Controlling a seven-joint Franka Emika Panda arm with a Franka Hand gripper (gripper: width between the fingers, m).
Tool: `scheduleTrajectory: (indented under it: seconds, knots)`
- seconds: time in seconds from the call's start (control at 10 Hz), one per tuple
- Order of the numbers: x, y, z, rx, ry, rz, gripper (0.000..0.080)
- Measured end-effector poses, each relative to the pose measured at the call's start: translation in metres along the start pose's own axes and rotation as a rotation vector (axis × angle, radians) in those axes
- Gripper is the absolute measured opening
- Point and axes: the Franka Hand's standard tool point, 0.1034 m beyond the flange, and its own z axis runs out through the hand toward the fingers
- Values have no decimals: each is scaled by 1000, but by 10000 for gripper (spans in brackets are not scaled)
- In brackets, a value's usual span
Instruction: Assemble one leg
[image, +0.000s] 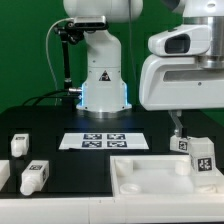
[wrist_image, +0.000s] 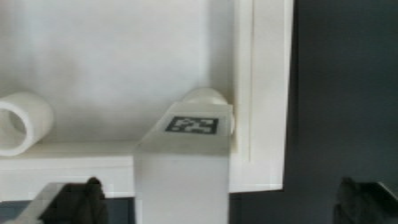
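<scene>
In the wrist view a white leg (wrist_image: 183, 160) with a square tag on its end stands between my fingertips, over a corner of the large white tray-like panel (wrist_image: 107, 60). My gripper (wrist_image: 217, 205) is open; both dark fingers (wrist_image: 71, 203) stand well clear of the leg's sides. In the exterior view my gripper (image: 181, 129) hangs at the right, just above this leg (image: 180, 143) at the panel's (image: 150, 178) far rim. A second leg (image: 203, 156) lies on the table close behind it. Two more legs (image: 18, 144) (image: 35, 178) lie on the table at the exterior view's left.
The marker board (image: 103, 140) lies in front of the arm's base (image: 103, 90). A white part (image: 3, 176) shows at the exterior view's left edge. A raised white ring (wrist_image: 18, 122) sits inside the panel. Dark table (wrist_image: 347, 90) lies beyond the panel's rim.
</scene>
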Motion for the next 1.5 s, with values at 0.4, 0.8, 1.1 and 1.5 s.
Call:
scheduleTrajectory:
  seconds: [0.4, 0.8, 1.1, 1.5]
  knots:
    - [0, -8, 29, 1, 15, 58, 649]
    - [0, -7, 29, 1, 14, 154, 287]
    - [0, -7, 29, 3, 14, 335, 288]
    - [0, -10, 31, 16, 9, 841, 288]
